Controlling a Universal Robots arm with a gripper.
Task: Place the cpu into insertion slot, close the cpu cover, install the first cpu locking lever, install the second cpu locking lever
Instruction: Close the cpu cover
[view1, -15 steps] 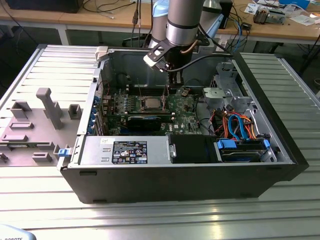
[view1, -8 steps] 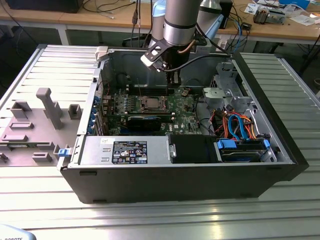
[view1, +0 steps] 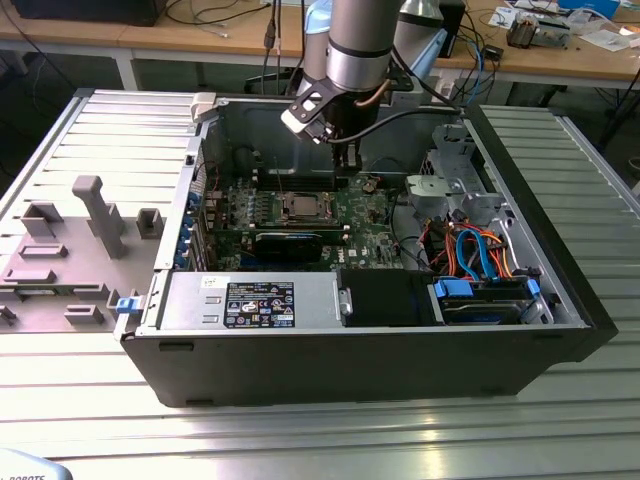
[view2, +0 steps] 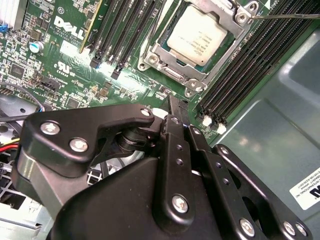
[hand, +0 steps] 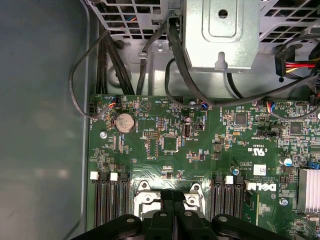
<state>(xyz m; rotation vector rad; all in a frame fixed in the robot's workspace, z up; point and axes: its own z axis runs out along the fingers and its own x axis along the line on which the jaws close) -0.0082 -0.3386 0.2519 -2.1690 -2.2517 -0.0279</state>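
Exterior view: black computer case (view1: 350, 370) lies open on the ribbed metal counter (view1: 320, 440). A grey moulded fixture block (view1: 100, 215) sits on the counter to the exterior view's left of the case. Inside are a green motherboard (view1: 370, 215), a silver boxy power supply (view1: 250, 300) and looped orange and blue cables (view1: 475, 250). The tool (view1: 347, 158) hangs over the board, near the socket area near the exterior view's middle, not touching it.

Second wrist view: the cpu (view2: 196, 36) is seated in the insertion slot (view2: 176, 64) – flat square chip, dull silver-grey top, lying level. The cpu cover (view2: 235, 37) is down around it, a thin bright metal frame with the chip showing through its window. A thin steel lever rod (view2: 287, 16) stands upright from one corner of the frame. Long black memory slots (view2: 240, 75) run beside the socket. The matte black fingers (view2: 175, 130) are clenched flat against each other, their tip apart from the chip.

First wrist view: the fingers meet on one thin seam – tool is closed on itself. A silver corner of the cover shows just beyond the tip. Further along the board are a round shiny coin cell (hand: 123, 121) and a finned aluminium heatsink (hand: 309, 189), with a stamped grey metal bracket (hand: 220, 30) past the board edge.
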